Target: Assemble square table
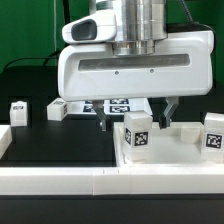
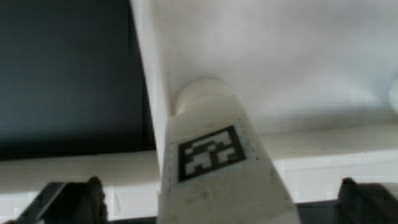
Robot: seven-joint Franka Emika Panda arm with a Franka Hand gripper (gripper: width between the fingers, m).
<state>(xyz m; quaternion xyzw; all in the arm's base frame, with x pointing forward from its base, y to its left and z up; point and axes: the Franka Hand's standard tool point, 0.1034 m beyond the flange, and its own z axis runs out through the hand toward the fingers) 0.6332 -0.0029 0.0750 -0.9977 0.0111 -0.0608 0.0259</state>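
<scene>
The white tabletop [image 1: 175, 150] lies on the exterior view's right, rim up. One white leg [image 1: 137, 133] with a tag stands on it. My gripper [image 1: 136, 117] is low over that leg, with a finger on either side. In the wrist view the leg [image 2: 214, 150] rises between the two dark fingertips [image 2: 71, 202], with gaps on both sides, over the tabletop [image 2: 294, 60]. The gripper [image 2: 217, 208] is open and holds nothing. A second leg [image 1: 213, 133] stands at the tabletop's right end. Two more legs [image 1: 18, 112] [image 1: 55, 108] stand on the black table at the left.
The marker board [image 1: 117, 103] lies flat behind the gripper. A long low white border rail [image 1: 60, 180] runs along the front, with a short piece at the left edge [image 1: 4, 140]. The black table top [image 1: 60, 140] shows between the left legs and the tabletop.
</scene>
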